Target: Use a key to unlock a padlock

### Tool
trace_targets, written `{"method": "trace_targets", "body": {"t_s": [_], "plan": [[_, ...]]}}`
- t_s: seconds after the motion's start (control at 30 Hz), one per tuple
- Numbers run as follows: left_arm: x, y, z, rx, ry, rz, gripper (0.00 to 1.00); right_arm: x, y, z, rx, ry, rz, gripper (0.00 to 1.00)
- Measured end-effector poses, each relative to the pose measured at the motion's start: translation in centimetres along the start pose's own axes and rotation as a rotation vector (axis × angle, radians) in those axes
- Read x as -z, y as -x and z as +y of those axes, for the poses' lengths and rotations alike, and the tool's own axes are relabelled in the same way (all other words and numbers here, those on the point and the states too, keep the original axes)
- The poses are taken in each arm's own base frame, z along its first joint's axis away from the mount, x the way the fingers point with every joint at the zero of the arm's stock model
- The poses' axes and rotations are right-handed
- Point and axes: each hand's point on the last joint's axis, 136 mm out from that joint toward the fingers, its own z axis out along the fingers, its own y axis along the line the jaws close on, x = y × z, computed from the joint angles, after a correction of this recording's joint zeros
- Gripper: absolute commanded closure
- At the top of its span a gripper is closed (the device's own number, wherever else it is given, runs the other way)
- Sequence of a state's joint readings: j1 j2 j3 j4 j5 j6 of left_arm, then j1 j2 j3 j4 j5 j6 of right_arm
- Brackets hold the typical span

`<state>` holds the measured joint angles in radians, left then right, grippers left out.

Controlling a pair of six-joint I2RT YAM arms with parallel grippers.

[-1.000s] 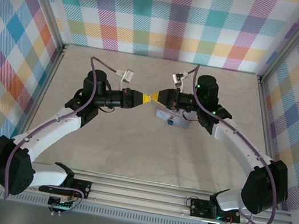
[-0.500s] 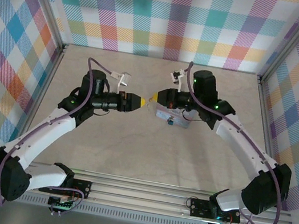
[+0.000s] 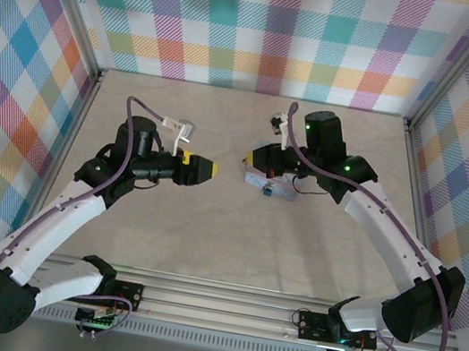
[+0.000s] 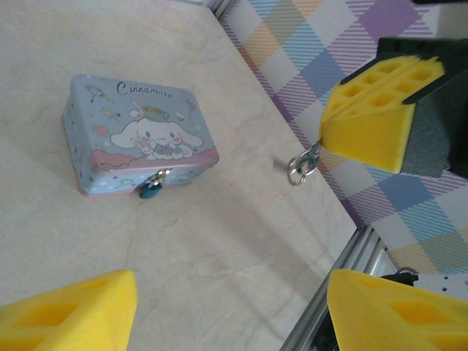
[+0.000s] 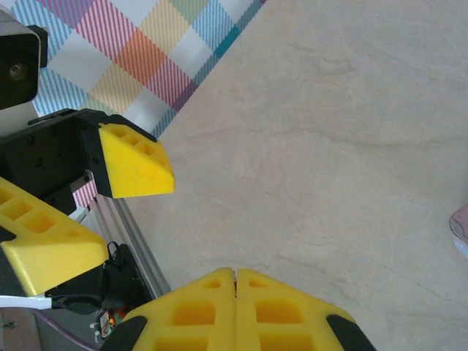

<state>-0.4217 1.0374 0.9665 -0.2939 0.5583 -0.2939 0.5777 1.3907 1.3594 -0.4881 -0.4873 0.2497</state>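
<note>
The tiny dark-blue padlock (image 4: 151,191) hangs on the front clasp of the pale blue cartoon box (image 4: 139,131), which rests flat on the table. From above, the padlock (image 3: 265,192) sits at the box's near edge. My right gripper (image 3: 250,155) hovers just left of the box, shut on the key (image 4: 282,162), whose ring (image 4: 296,174) dangles below the yellow fingertips (image 4: 376,110). A thin metal sliver shows between the closed pads of the right gripper (image 5: 235,281). My left gripper (image 3: 211,170) is open and holds nothing, a short gap left of the right one.
Aluminium rails (image 3: 221,305) run along the near edge of the table. Checked walls (image 3: 270,27) close in the back and both sides. Bare tabletop (image 3: 232,239) lies in front of the box. The left gripper's spread fingers (image 5: 135,161) show in the right wrist view.
The two grippers' tips were touching; my left gripper has drawn back to the left and now stands open. The right gripper has stayed by the box, still shut.
</note>
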Motion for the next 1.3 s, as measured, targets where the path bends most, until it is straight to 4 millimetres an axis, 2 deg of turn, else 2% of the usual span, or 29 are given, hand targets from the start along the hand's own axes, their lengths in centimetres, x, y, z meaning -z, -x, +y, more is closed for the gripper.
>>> {"method": "trace_targets", "body": {"t_s": [0.1, 0.2, 0.3, 0.43, 0.57, 0.77, 0.93, 1.13, 1.3], "plan": [[0.1, -0.1, -0.2, -0.009, -0.004, 0.017, 0.34, -0.1, 0.0, 0.1, 0.004, 0.011, -0.004, 1.00], [0.1, -0.1, -1.1, -0.030, -0.035, 0.066, 0.49, -0.2, 0.1, 0.3, 0.010, 0.031, -0.011, 1.00], [0.1, 0.3, -2.4, -0.063, -0.093, 0.101, 0.54, -0.7, -0.2, 0.5, 0.009, 0.063, -0.013, 1.00], [0.1, 0.6, -3.4, -0.059, -0.154, 0.086, 0.52, -1.3, -0.9, 0.7, -0.006, 0.120, -0.012, 1.00], [-0.4, 0.9, -3.7, -0.005, -0.216, 0.027, 0.52, -1.4, -0.4, 1.7, 0.002, 0.183, -0.034, 1.00], [-1.6, 1.3, -4.1, 0.093, -0.322, -0.019, 0.61, -1.0, 0.5, 3.0, 0.019, 0.253, -0.065, 1.00], [-1.9, 2.3, -4.6, 0.120, -0.383, -0.055, 0.65, -0.9, 0.5, 3.5, 0.006, 0.287, -0.071, 1.00], [-1.5, 3.4, -5.4, 0.123, -0.435, -0.103, 0.64, 0.0, 0.6, 4.0, -0.001, 0.314, -0.090, 1.00], [-2.4, 2.6, -4.5, 0.177, -0.439, -0.095, 0.57, 1.5, 0.7, 4.9, 0.010, 0.326, -0.122, 1.00]]}}
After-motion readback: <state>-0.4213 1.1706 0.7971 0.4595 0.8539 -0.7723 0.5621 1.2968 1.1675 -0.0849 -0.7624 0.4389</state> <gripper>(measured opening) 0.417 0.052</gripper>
